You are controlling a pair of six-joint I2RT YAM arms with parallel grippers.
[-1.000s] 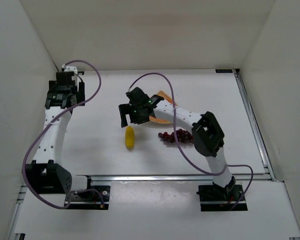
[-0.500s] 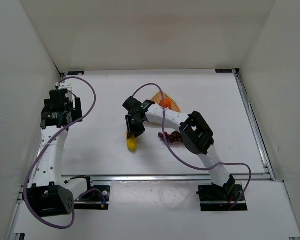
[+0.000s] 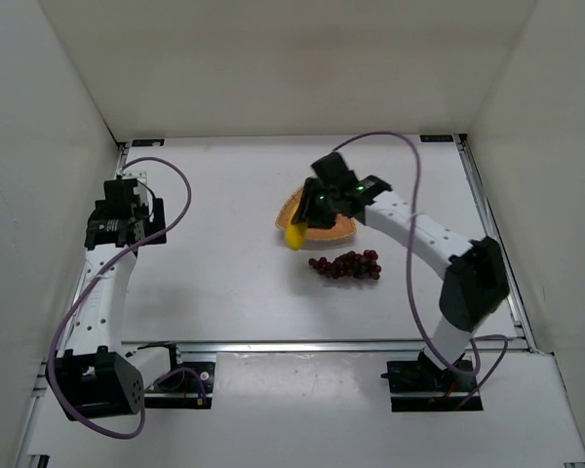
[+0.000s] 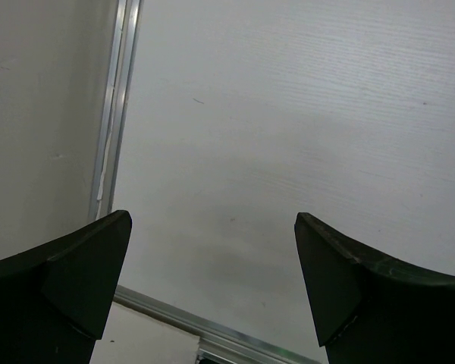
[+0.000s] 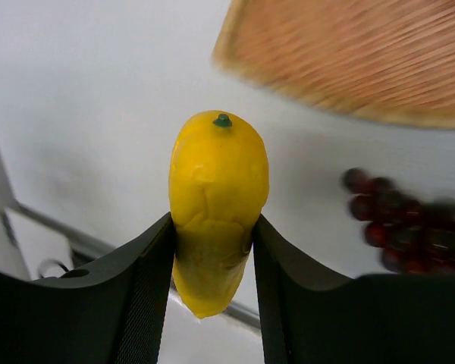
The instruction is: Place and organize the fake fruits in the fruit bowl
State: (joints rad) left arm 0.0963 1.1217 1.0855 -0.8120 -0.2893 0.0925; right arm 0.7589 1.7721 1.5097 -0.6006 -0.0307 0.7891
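A white table stands boxed in by plain off-white walls at 9, 12 and 3 o'clock, with an aluminium rail along its 6 o'clock edge, under soft, even light.

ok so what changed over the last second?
The right gripper closed its jaws on the banana, lifted it off the table and carried it away from the arm bases and rightward, to the left rim of the fruit bowl; not yet released. The left gripper drew back slightly toward its base, open and empty. The grapes and the bowl stayed put.
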